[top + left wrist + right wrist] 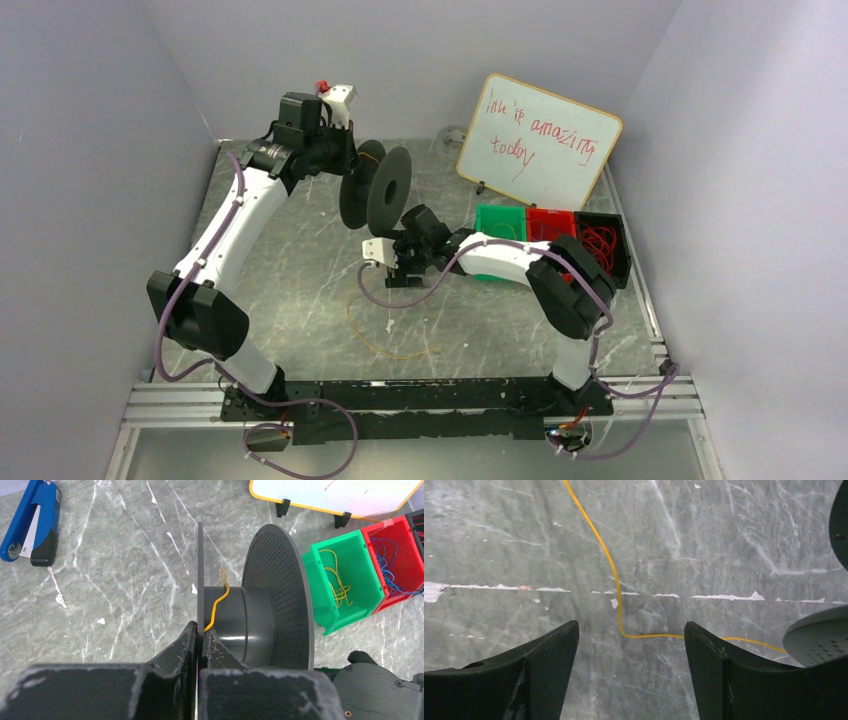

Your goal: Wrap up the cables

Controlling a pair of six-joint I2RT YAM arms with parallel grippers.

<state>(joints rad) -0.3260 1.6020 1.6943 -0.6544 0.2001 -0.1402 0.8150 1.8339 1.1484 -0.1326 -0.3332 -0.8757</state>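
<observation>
A black spool [385, 188] is held up on edge above the table. My left gripper [202, 630] is shut on its thin near flange [200, 570], seen at the back in the top view [345, 160]. One end of the yellowish cable [219, 604] runs over the spool's hub. The rest of that cable [616, 580] lies on the marble table, looping toward the near side [372, 335]. My right gripper [630, 627] hangs low over it, open, the wire passing between and beyond its fingertips without touching them. In the top view it [398, 272] sits just below the spool.
Green [340, 585], red [395, 565] and black [605, 245] bins holding wires stand at the right. A whiteboard [540, 140] leans behind them. A blue hand tool [32, 522] lies at the far left. Grey walls close in both sides.
</observation>
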